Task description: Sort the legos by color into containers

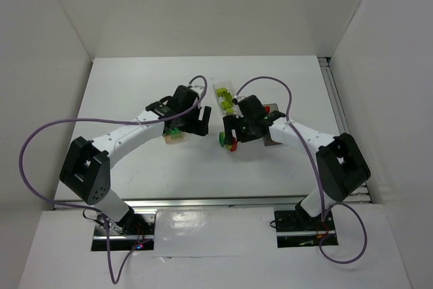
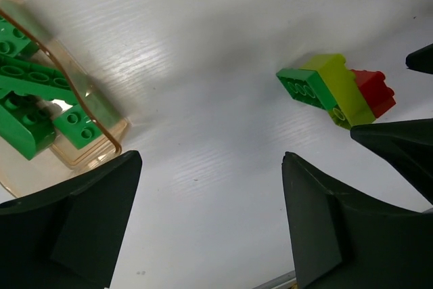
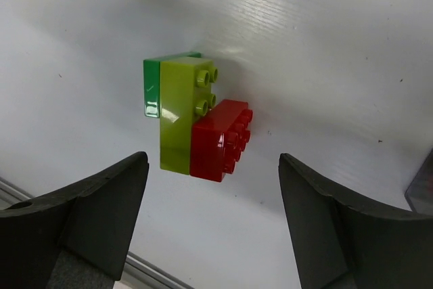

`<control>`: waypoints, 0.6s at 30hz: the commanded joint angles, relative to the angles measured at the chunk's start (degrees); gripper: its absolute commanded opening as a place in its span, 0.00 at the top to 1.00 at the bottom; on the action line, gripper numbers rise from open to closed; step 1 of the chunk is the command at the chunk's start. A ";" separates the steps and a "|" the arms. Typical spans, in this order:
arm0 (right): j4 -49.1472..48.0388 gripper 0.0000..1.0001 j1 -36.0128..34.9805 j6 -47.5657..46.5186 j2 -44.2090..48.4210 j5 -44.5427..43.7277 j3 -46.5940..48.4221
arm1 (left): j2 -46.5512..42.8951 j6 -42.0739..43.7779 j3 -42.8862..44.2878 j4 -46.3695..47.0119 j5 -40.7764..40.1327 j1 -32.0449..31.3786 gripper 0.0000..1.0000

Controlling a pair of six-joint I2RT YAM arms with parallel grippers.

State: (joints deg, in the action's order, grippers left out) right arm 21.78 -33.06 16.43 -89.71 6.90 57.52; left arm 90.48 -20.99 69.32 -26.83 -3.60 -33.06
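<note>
A joined stack of three legos, dark green (image 3: 153,87), lime (image 3: 179,109) and red (image 3: 218,139), lies on the white table. It also shows in the left wrist view (image 2: 335,89) and in the top view (image 1: 227,142). My right gripper (image 3: 213,167) is open just above and around the stack, its jaws apart on either side (image 1: 231,131). My left gripper (image 2: 211,160) is open and empty over bare table beside the peach-orange tray (image 2: 101,130), which holds several dark green legos (image 2: 30,93). The clear tray (image 1: 226,96) holds lime legos.
The smoky grey tray (image 1: 272,108) is mostly hidden behind my right arm. The two grippers are close together near the table's middle. White walls stand on three sides, and a metal rail (image 1: 203,202) runs along the near edge.
</note>
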 commanded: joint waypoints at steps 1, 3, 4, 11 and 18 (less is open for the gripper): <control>-1.21 0.17 -0.42 1.67 2.26 -0.66 -1.87 | -0.65 0.25 -0.93 2.39 -0.01 -0.08 0.09; -2.53 0.20 -0.43 1.68 2.26 -0.66 -2.67 | -0.65 0.25 -0.94 2.40 1.30 -0.08 0.09; -2.53 0.24 -0.43 2.20 1.48 -1.18 -3.19 | -0.65 0.25 -0.24 2.40 1.31 -0.08 0.10; -5.08 0.28 -0.95 2.21 -2.04 -0.66 -2.06 | -0.65 1.39 0.38 2.40 4.46 -0.08 0.12; -3.86 0.21 -2.19 0.27 -2.05 -6.18 0.04 | -1.27 3.06 -1.47 4.24 8.25 -0.08 0.15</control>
State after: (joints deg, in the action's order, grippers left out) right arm 19.75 -34.26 18.09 -91.68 4.56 54.76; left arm 90.48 -19.55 68.51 -24.40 2.15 -33.21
